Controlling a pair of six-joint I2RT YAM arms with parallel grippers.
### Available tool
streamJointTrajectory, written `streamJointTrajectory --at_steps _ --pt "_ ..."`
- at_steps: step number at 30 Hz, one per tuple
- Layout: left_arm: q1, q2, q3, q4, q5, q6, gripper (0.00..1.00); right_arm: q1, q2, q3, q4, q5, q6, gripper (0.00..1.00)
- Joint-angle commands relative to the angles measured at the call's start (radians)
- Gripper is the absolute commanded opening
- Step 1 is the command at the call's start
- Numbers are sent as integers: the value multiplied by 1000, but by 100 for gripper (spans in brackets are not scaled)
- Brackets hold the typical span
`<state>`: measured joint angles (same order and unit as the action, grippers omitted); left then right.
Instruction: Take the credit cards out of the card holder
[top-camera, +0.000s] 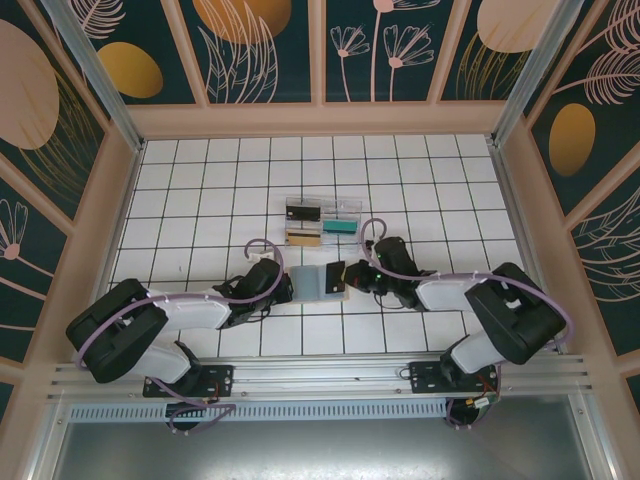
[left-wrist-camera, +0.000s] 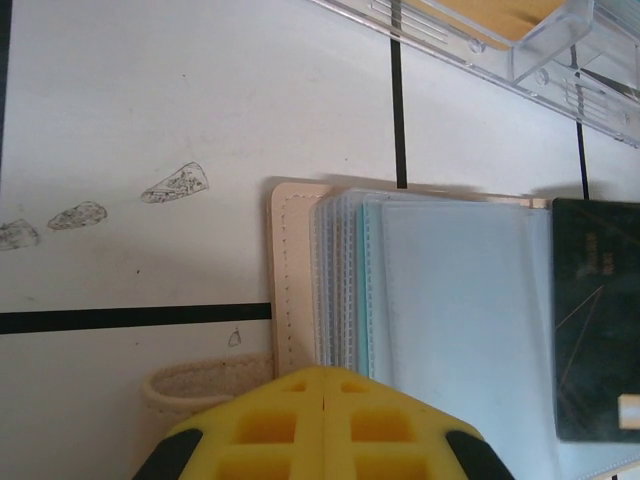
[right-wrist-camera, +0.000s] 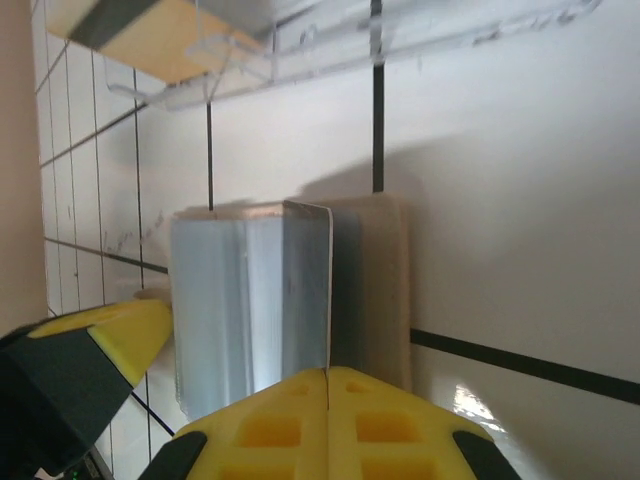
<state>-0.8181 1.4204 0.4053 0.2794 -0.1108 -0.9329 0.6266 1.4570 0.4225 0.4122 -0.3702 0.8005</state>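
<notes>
Hard to see what the left jaws, pressed together, touch. The card holder (top-camera: 310, 282) lies open on the counter (top-camera: 200, 200), tan-edged with pale blue sleeves; the right jaws pinch a dark card (left-wrist-camera: 595, 320).

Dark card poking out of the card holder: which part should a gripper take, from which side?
Take the dark card by its free edge, away from the sleeves, pinching its flat faces from the right arm's side. It is thin and stands tilted up from the card holder, whose other end the shut left gripper sits at. The right gripper looks shut on it.
</notes>
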Motion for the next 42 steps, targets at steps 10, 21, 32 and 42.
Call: streamJointTrajectory --at_steps 10,21,32,42 --pt "4 -177 -4 -98 -52 30 31 -4 -182 173 -309 96 -278 0" --pt "5 -504 -85 -190 -164 61 99 122 5 604 -558 221 -857 0" --pt "5 -756 -172 -314 -220 42 99 235 219 847 -629 466 -1513 0" --pt "4 -941 -212 -407 -299 25 99 237 344 939 -641 588 -1679 0"
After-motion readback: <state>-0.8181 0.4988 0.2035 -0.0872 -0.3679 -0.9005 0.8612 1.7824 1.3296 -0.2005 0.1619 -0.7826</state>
